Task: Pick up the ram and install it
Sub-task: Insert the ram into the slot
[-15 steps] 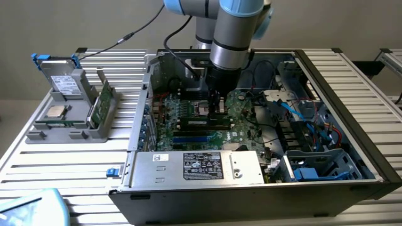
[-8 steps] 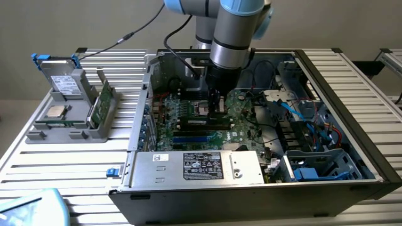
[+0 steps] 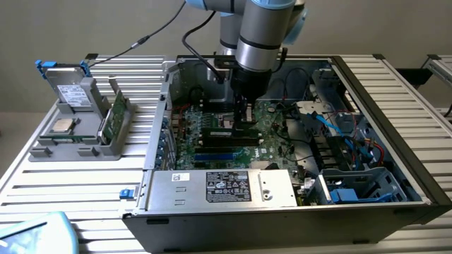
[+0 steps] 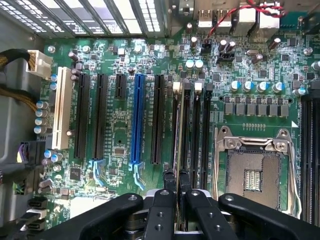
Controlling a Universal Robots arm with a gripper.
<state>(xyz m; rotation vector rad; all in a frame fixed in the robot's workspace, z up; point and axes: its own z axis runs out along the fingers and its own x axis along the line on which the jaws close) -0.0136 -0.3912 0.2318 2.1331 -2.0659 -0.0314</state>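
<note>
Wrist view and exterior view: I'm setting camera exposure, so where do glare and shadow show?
Wrist view: the slatted surface beyond the motherboard is washed out white, the CPU socket frame glints, the board itself is evenly lit. Exterior view: the power supply cover catches light, while the case interior under the arm sits in shadow.

Green motherboard, black slots, one blue slot, one white slot. Black gripper. Silver striped table.

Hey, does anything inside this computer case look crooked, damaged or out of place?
Nothing stands out. The ram sits edge-on in the claw, in line with the memory slots; the CPU socket is merely empty.
</note>
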